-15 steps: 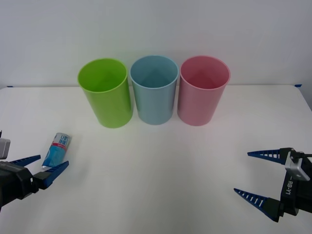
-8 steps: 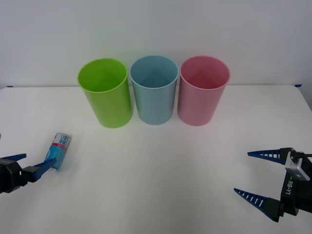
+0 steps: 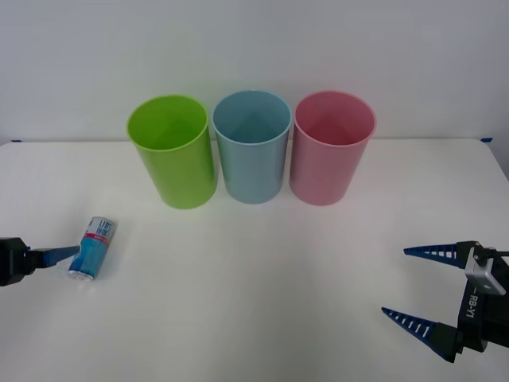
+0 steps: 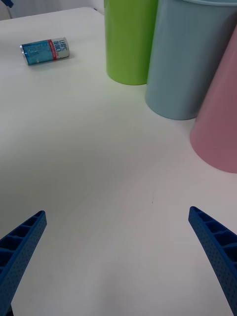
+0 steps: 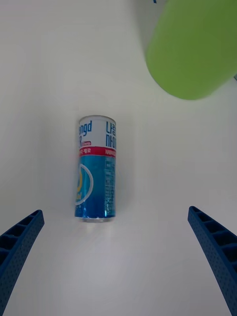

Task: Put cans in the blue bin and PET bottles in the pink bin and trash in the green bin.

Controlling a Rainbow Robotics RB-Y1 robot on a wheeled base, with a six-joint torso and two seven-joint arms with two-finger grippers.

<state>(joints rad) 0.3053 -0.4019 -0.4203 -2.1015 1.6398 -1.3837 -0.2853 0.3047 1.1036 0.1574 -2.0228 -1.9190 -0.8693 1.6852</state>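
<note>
A: Where does the slim drink can (image 3: 93, 247) lie?

B: On its side on the white bench (image 3: 262, 278), at the lower left of the front view. Its white-labelled end points toward the bins and its blue end toward the frame's bottom. It touches none of the bins.

A: And the left claw (image 5: 118, 266)?

B: It sits at the far left edge of the front view, one blue finger tip reaching just beside the can's blue end. From the left wrist camera its two fingers (image 5: 19, 247) stand wide apart at the bottom corners, with the can lying between and above them, not gripped. The lime-green bin (image 5: 197, 49) fills that picture's upper right.

A: The bins?

B: Three stand upright in a row at the upper middle of the front view: lime-green bin on the left, light-blue bin (image 3: 251, 147) in the middle, pink bin (image 3: 332, 149) on the right, each just beside its neighbour.

A: The right claw (image 3: 421, 288)?

B: Lower right of the front view, above bare bench, fingers spread, holding nothing, well apart from the can.
</note>
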